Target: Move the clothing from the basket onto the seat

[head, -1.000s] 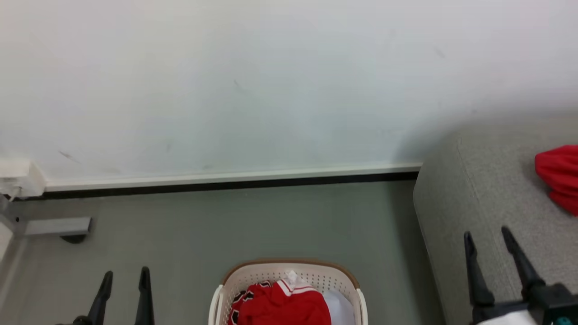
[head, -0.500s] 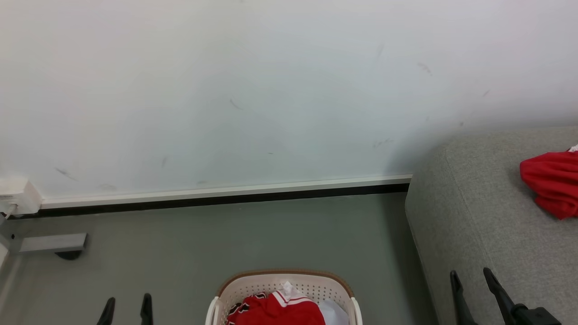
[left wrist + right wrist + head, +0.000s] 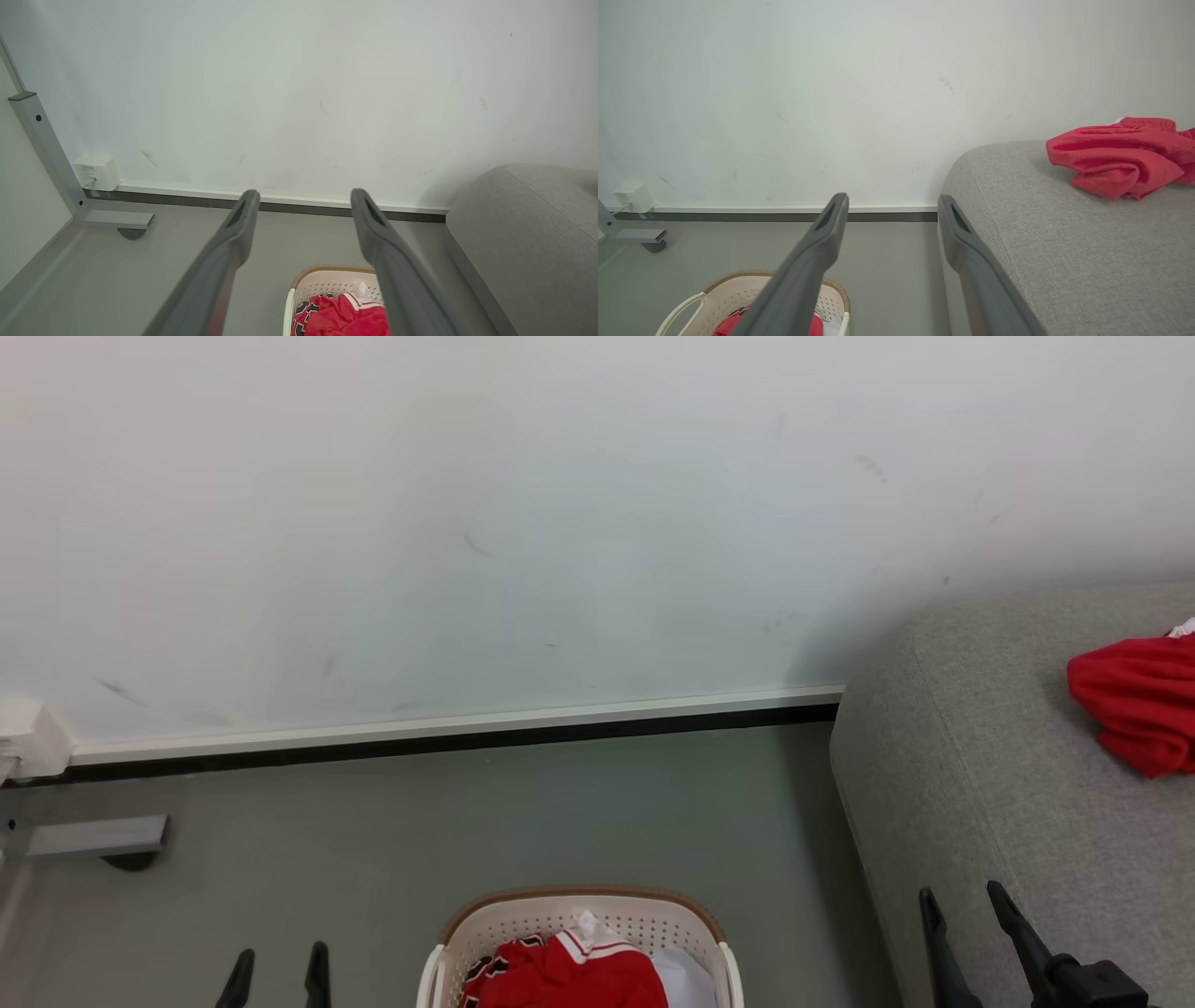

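Scuffed wall (image 3: 560, 523) backs basket (image 3: 653, 919), seat (image 3: 980, 803) and metal foot (image 3: 93, 837); left pincer (image 3: 282, 952) and right pincer (image 3: 960, 891) gape empty.

The basket (image 3: 579, 907) stands on the floor (image 3: 392, 831), with clothing (image 3: 569, 978) piled in it. Right of the basket, across a strip of floor, is the seat (image 3: 971, 775). A garment (image 3: 1134, 709) lies on top of the seat, far to the basket's right. Behind the basket runs the wall (image 3: 560, 523), with a skirting board (image 3: 448, 726) along its foot. Far left of the basket, by the wall, a bracket (image 3: 93, 836) rests on the floor below a small box (image 3: 28, 742). The left fingers (image 3: 317, 978) hang left of the basket. The right fingers (image 3: 1018, 926) hang right of it, near the seat's side.
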Robot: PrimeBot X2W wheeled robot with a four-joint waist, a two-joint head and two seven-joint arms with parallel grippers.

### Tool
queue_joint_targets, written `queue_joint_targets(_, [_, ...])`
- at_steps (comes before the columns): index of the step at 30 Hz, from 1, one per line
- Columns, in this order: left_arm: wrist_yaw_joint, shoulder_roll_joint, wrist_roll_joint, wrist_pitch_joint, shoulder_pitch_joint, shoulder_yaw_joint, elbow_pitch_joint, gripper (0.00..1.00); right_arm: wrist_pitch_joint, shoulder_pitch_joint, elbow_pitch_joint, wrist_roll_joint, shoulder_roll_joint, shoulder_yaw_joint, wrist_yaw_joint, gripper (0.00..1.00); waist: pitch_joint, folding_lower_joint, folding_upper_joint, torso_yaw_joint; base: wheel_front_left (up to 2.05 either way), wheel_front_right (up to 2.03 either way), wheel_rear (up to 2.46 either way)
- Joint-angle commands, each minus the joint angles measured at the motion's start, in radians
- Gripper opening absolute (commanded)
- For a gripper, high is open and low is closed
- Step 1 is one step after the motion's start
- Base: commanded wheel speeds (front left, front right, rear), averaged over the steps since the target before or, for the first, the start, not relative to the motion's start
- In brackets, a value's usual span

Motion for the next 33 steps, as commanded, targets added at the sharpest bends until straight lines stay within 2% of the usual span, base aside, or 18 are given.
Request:
queue_joint_targets(1, [-0.004,0.003,-0.016,-0.001,-0.009,0.001,0.004,1.0,-0.003,-0.013,-0.002,0.004,-0.004,0.0,-0.002,1.0,0.003,0.0,0.0,-0.006,0.0,0.0,0.0])
queue_joint_targets(10, [-0.006,0.003,0.023,-0.001,-0.053,-0.05,0.031,1.0,-0.003,-0.033,-0.024,-0.001,-0.003,-0.006,-0.003,1.0,0.035,0.0,0.0,-0.036,0.0,0.0,0.0])
queue_joint_targets(15, [-0.007,0.023,0.069,-0.001,-0.172,-0.145,0.113,1.0,-0.002,-0.075,-0.06,-0.007,-0.003,-0.013,-0.002,1.0,0.123,0.0,0.0,-0.055,0.0,0.0,0.0])
queue_joint_targets(22, [-0.005,0.076,0.15,0.025,-0.434,-0.327,0.386,1.0,-0.002,-0.174,-0.126,0.005,-0.003,-0.011,-0.002,1.0,0.3,0.0,0.0,-0.09,0.0,0.0,0.0])
queue_joint_targets(27, [-0.005,0.095,0.235,0.119,-0.632,-0.45,0.59,1.0,-0.002,-0.243,-0.184,0.019,-0.003,-0.001,-0.002,1.0,0.436,0.0,0.0,-0.116,0.0,0.0,0.0])
queue_joint_targets(33, [-0.005,0.097,0.305,0.25,-0.82,-0.548,0.815,1.0,-0.001,-0.314,-0.263,0.038,-0.003,0.025,-0.002,1.0,0.585,0.0,0.0,-0.153,0.0,0.0,0.0])
